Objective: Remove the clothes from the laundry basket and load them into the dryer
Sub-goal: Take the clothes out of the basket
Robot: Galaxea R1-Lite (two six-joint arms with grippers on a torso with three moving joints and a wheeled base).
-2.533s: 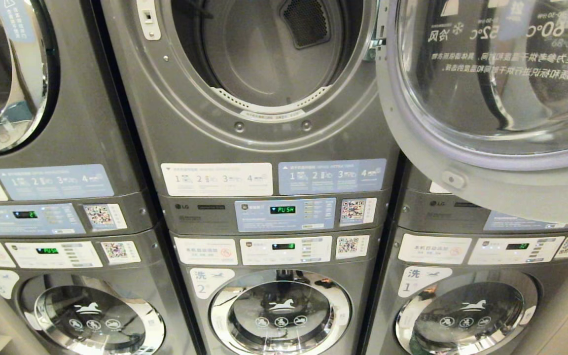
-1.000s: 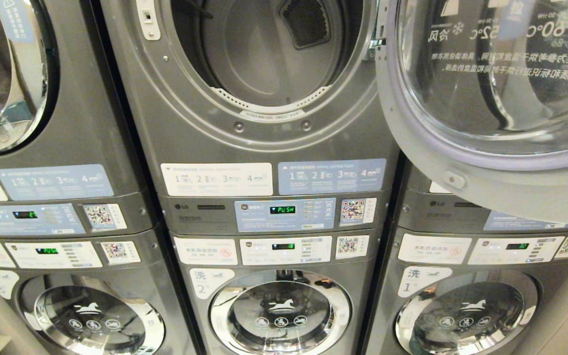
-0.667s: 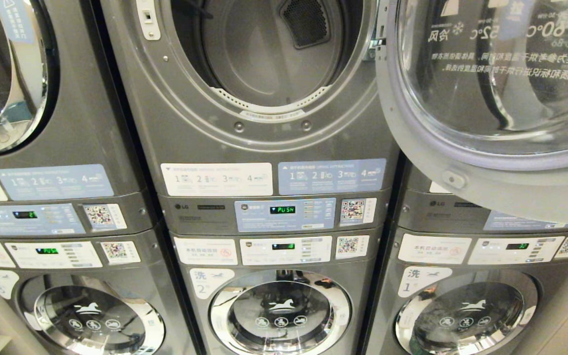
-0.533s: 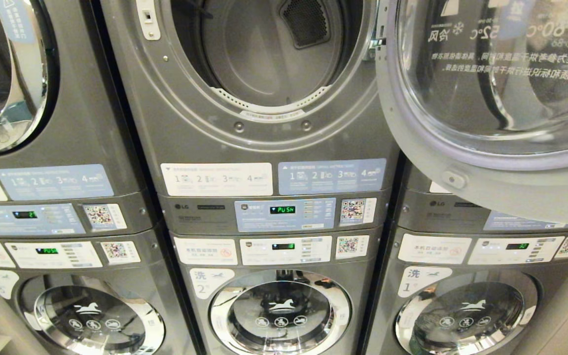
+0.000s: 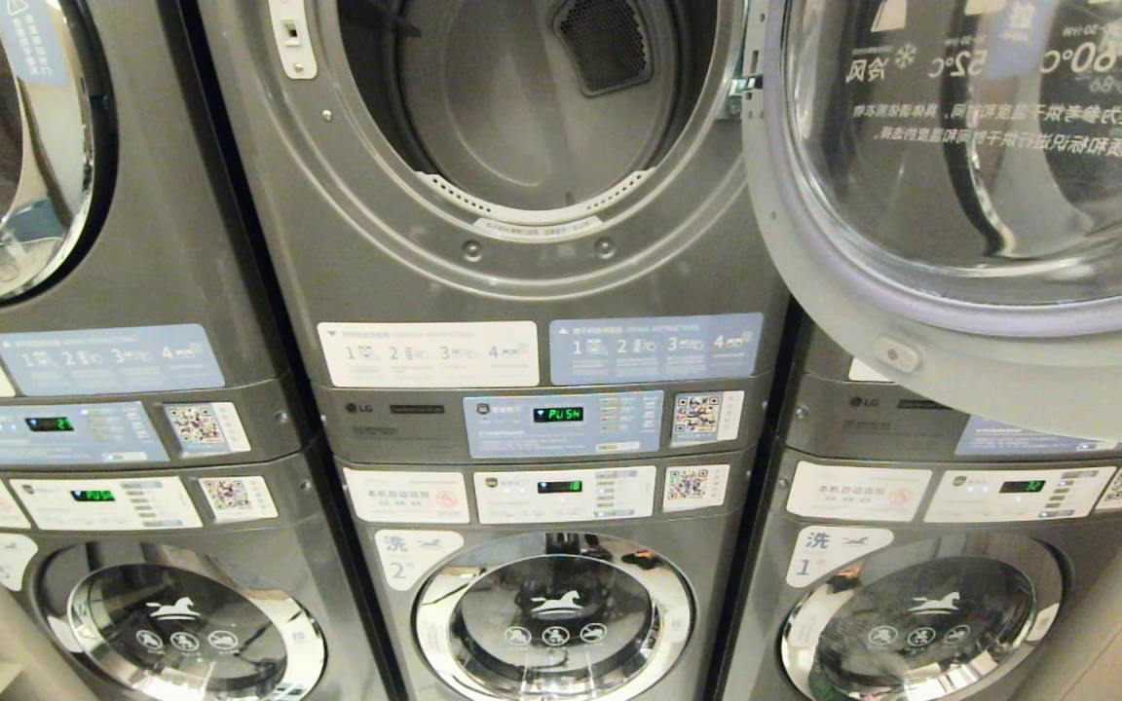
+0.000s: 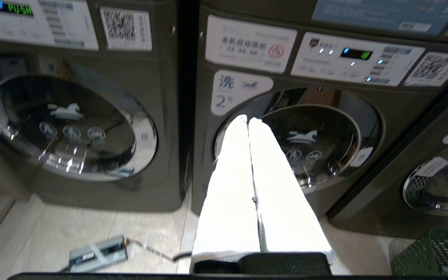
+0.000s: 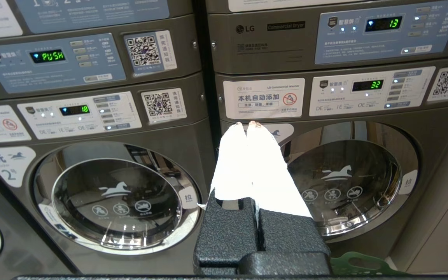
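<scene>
- The dryer (image 5: 522,243) is seen with its door (image 5: 970,195) swung open to the right and its drum bare.
- The left gripper (image 6: 248,121) and right gripper (image 7: 248,125) are pressed closed, empty, before the washers.
- The laundry basket (image 6: 434,252) is set on the floor.

Light was even and fairly bright, with glare on the chrome washer doors (image 5: 553,611). The left wrist view was slightly blurred, its white fingers (image 6: 231,194) overexposed.
</scene>
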